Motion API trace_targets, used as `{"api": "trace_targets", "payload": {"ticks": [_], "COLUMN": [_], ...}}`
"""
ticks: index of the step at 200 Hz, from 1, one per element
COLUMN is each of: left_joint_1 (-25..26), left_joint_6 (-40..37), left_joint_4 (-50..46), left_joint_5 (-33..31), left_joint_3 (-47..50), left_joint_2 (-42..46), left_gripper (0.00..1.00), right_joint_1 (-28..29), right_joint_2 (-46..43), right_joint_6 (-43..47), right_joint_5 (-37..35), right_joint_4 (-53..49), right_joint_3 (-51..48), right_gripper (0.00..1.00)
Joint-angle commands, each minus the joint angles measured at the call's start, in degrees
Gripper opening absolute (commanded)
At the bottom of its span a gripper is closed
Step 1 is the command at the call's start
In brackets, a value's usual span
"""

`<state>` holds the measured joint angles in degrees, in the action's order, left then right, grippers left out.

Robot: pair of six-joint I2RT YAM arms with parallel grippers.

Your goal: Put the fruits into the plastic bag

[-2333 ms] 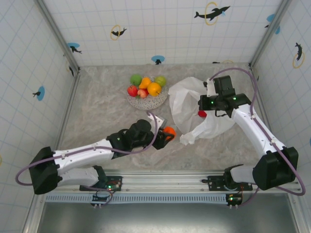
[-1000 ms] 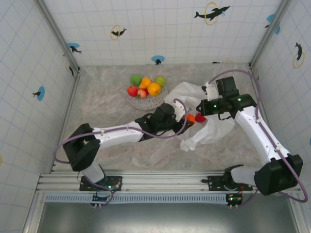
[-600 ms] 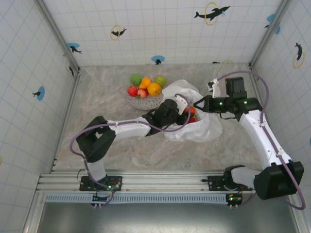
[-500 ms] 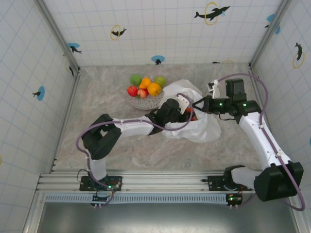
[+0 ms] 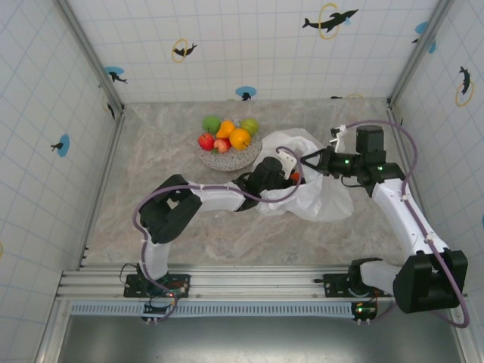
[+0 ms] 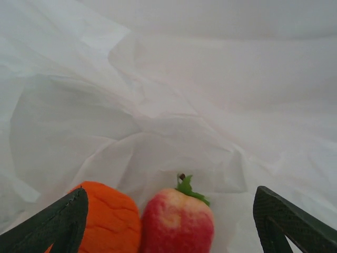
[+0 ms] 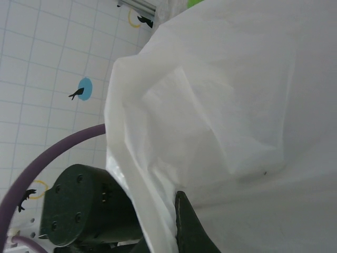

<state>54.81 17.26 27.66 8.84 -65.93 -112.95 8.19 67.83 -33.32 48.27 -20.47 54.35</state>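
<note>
Bright even light, faint shadows, top view sharp, plastic bag (image 6: 221, 63) washed pale close up

Reaches forward and rightward with the left arm, elbow folded above its base, left gripper (image 6: 169, 192) spread wide. Stretches the right arm forward, wrist turned leftward, right gripper (image 5: 306, 161) pinched tight on the plastic bag (image 5: 325, 200).

The plastic bag (image 6: 174, 105) is thin, crinkled white film, faintly translucent; the orange fruit (image 6: 105, 219) has a matt, ridged skin and the red fruit (image 6: 178, 224) a smooth, dull one. The plate (image 5: 227, 163) looks like speckled grey stone; the table (image 5: 166, 174) is marble-patterned and matt.
</note>
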Motion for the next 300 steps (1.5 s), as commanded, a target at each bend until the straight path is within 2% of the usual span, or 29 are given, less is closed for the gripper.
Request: {"api": "trace_targets", "payload": {"ticks": [1,32,68,88,123,136,152,173,207,234,292,300], "left_joint_1": [-1.1,-2.0,-2.6,-2.7,-2.6,-2.6,-3.2,-6.6,-15.7,-21.7,-33.0,-34.1], "left_joint_6": [1.7,1.6,0.5,-0.4,-0.7,-0.6,-0.6,0.5,3.9,4.0,5.2,5.4], "left_joint_4": [2.1,0.8,-2.0,-4.7,-9.3,-11.5,-15.2,-19.5,-24.5,-26.9,-27.5,-27.6], "left_joint_5": [1.7,2.5,6.1,8.5,12.2,10.1,3.6,-3.5,-8.0,-12.3,-12.9,-13.1], "left_joint_3": [2.1,5.4,9.5,12.5,16.6,17.9,18.3,18.3,17.5,16.2,10.5,7.4], "left_joint_2": [4.8,10.5,18.5,23.2,31.9,34.8,37.3,39.4,39.3,35.6,23.4,21.4], "left_gripper": [0.84,0.84,0.83,0.82,0.82,0.82,0.82,0.82,0.83,0.83,0.83,0.82], "right_joint_1": [-0.8,-0.9,-0.6,-0.4,-0.1,0.3,0.8,1.2,2.2,2.6,3.1,3.2], "right_joint_2": [-0.9,0.1,0.7,1.0,2.1,2.7,3.1,3.4,2.9,3.0,4.2,4.4], "right_joint_6": [3.0,15.0,22.7,23.9,22.2,21.9,21.9,21.7,20.9,20.8,20.7,20.7], "right_joint_5": [0.1,-10.4,-18.8,-20.7,-19.5,-19.6,-19.8,-19.9,-19.7,-19.3,-17.3,-17.2], "right_joint_4": [-0.9,-12.9,-17.9,-17.6,-13.8,-13.2,-12.6,-11.5,-8.7,-7.7,-5.4,-5.2], "right_joint_3": [0.1,4.2,5.6,5.3,4.0,4.3,4.3,3.8,2.4,2.5,2.2,2.1], "right_gripper": [0.00,0.00,0.00,0.00,0.00,0.00,0.00,0.00,0.00,0.00,0.00,0.00]}}
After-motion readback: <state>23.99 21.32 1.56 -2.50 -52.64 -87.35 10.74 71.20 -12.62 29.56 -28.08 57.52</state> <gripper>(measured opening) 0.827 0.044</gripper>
